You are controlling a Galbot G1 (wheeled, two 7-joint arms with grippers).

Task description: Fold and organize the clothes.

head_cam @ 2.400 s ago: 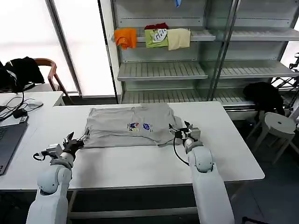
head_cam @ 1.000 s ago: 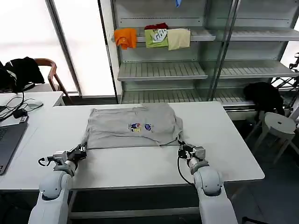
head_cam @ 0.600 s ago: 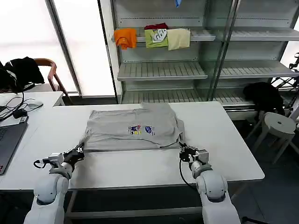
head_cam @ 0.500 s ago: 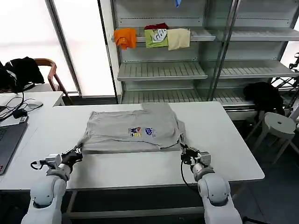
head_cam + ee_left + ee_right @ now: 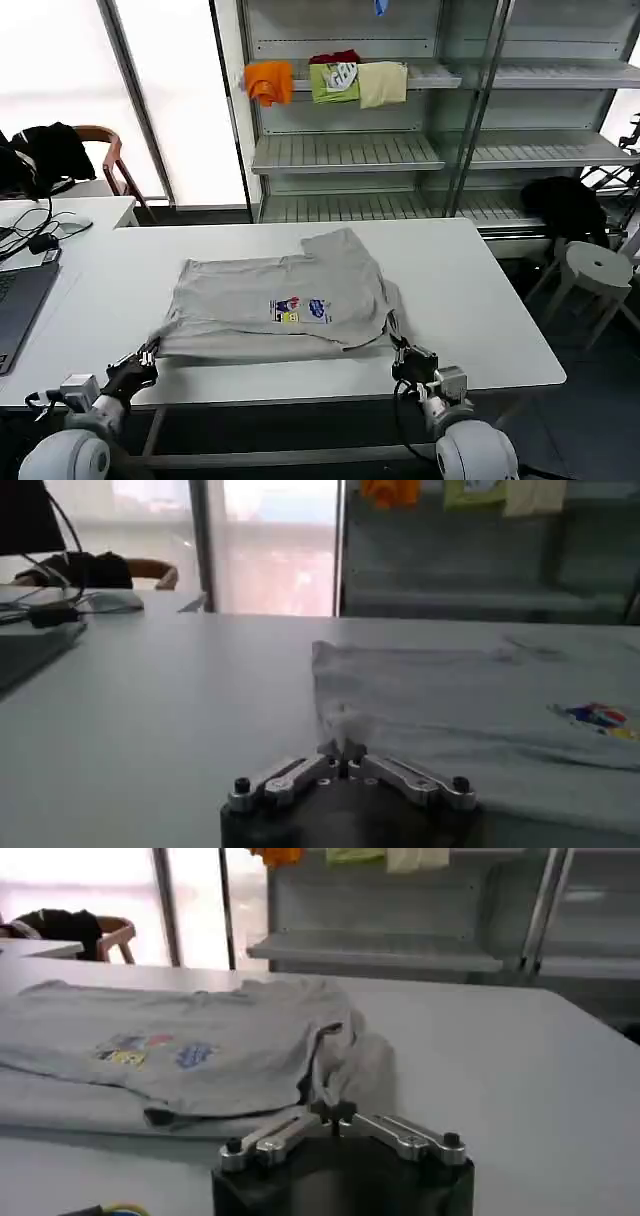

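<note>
Both claws pinch near corners of the grey shirt (image 5: 280, 305) at the near edge of the white table (image 5: 480, 290): left gripper (image 5: 145, 357) the near-left corner, right gripper (image 5: 399, 355) the near-right. Its multicoloured print (image 5: 300, 309) faces up, centre-table.

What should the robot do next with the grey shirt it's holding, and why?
Probably let go. Both end effectors, left and right, are shut on the near corners of the grey T-shirt, which now lies close to the near edge of the white table. Pulling further would likely drag it off; opening both lets it settle flat for folding.
</note>
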